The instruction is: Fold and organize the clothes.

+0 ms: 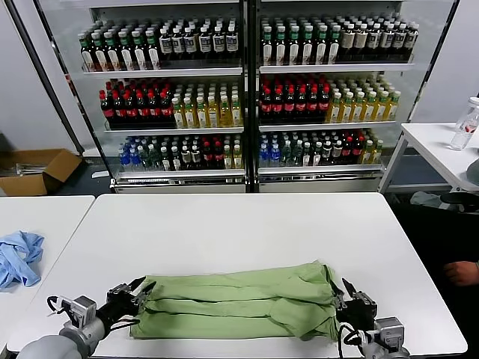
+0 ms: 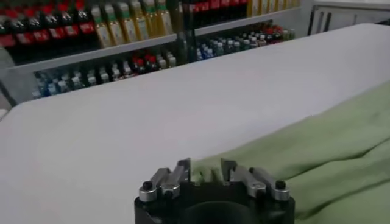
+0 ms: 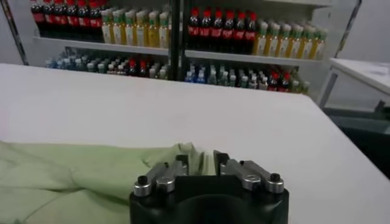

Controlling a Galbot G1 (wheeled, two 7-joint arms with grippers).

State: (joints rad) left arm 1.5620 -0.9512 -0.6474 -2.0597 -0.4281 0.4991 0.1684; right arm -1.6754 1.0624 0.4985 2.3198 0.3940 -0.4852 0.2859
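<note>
The clothes, a light green shirt [image 1: 239, 303], lie folded into a long band along the front of the white table [image 1: 224, 224]. My left gripper [image 1: 141, 288] is at the band's left end and my right gripper [image 1: 346, 292] at its right end. In the left wrist view the left gripper [image 2: 206, 167] has its fingers apart, with a ridge of the green cloth [image 2: 329, 152] between them. The right wrist view shows the same: the right gripper [image 3: 201, 159] open around a fold of the shirt [image 3: 61, 176]. No buttons or print are visible.
A light blue garment [image 1: 19, 258] lies on the neighbouring table at left. Behind the table stands a glass-door cooler [image 1: 247, 97] full of bottles. A side table with a bottle [image 1: 465, 123] is at right, and a person's hand [image 1: 460, 271] shows beside the table's right edge.
</note>
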